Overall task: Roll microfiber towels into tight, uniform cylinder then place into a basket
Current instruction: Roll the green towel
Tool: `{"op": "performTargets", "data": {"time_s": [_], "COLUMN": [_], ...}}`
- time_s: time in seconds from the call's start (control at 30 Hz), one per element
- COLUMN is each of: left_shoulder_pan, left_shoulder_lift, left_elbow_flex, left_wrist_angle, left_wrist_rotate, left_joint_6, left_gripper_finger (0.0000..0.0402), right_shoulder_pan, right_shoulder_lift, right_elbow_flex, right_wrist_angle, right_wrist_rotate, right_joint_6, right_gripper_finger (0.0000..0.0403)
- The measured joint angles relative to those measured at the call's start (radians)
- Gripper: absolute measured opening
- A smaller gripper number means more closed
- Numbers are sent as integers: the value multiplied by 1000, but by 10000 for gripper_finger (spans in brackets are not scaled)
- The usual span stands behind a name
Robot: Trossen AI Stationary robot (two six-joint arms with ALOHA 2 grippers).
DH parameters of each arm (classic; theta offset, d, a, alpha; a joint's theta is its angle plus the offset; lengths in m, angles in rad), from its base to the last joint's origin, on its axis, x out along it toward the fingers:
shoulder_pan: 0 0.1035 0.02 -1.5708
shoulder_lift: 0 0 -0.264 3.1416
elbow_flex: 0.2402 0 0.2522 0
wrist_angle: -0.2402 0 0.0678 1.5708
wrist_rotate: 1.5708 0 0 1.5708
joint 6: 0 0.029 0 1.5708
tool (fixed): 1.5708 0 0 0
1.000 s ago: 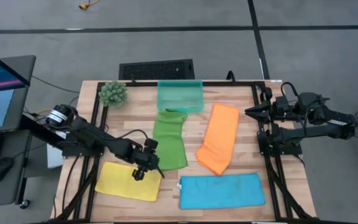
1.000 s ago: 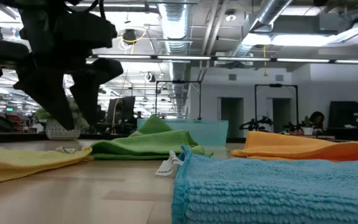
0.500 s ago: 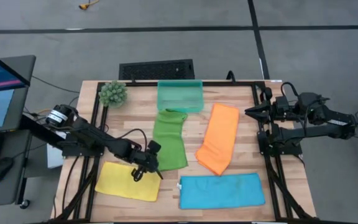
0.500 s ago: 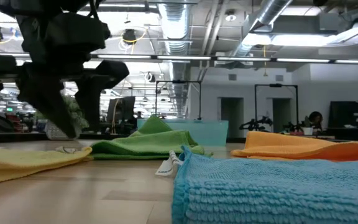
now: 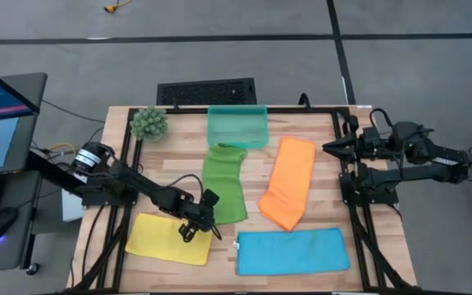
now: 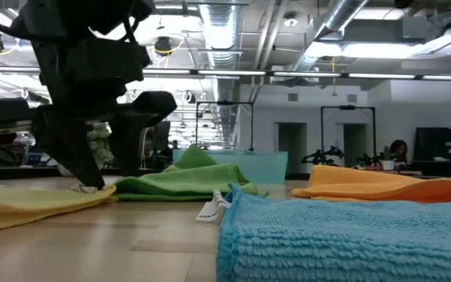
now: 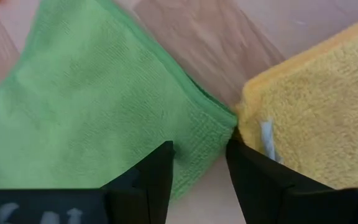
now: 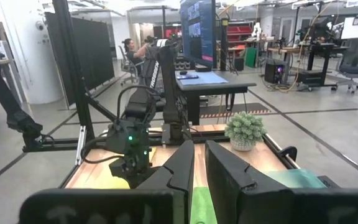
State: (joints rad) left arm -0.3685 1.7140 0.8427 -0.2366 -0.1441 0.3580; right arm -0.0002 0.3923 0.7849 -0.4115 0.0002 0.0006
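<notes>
Four towels lie flat on the table: green (image 5: 224,184), orange (image 5: 289,184), yellow (image 5: 166,239) and blue (image 5: 292,251). The green towel's far end reaches the teal basket (image 5: 237,127) at the table's far edge. My left gripper (image 5: 195,231) is open and points down, low over the spot where the green towel's near left corner (image 7: 216,118) meets the yellow towel's far right corner (image 7: 253,118). Its fingers stand on either side of that spot. My right gripper (image 5: 328,147) waits slightly open and empty above the table's right edge. My left gripper comes from above, and one fingertip (image 6: 88,186) is down at the yellow towel's far right corner. The other finger (image 7: 157,177) is over the green towel's corner. I cannot tell whether either fingertip touches cloth.
A spiky green plant ball (image 5: 149,123) stands at the far left corner. A black panel (image 5: 206,91) lies beyond the table's far edge. A white tag (image 6: 210,210) sticks out at the blue towel's left end. Bare wood shows between the yellow and blue towels.
My left gripper has gone down and a little toward the table's right and near edges, from over the yellow towel to the spot where the yellow and green corners meet. The towels have not moved.
</notes>
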Motion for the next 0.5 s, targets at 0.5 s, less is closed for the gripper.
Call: {"op": "performTargets", "data": {"time_s": [0.5], "left_shoulder_pan": [19], "left_shoulder_lift": [31], "left_elbow_flex": [17], "left_wrist_angle": [18], "left_wrist_rotate": [21], "left_joint_6": [-100], "left_gripper_finger": [93], "right_shoulder_pan": [0], "right_shoulder_lift": [0], "right_elbow_flex": [0], "right_wrist_angle": [-7], "right_wrist_rotate": [0], "right_joint_6": [0], "right_gripper_finger": [66]}}
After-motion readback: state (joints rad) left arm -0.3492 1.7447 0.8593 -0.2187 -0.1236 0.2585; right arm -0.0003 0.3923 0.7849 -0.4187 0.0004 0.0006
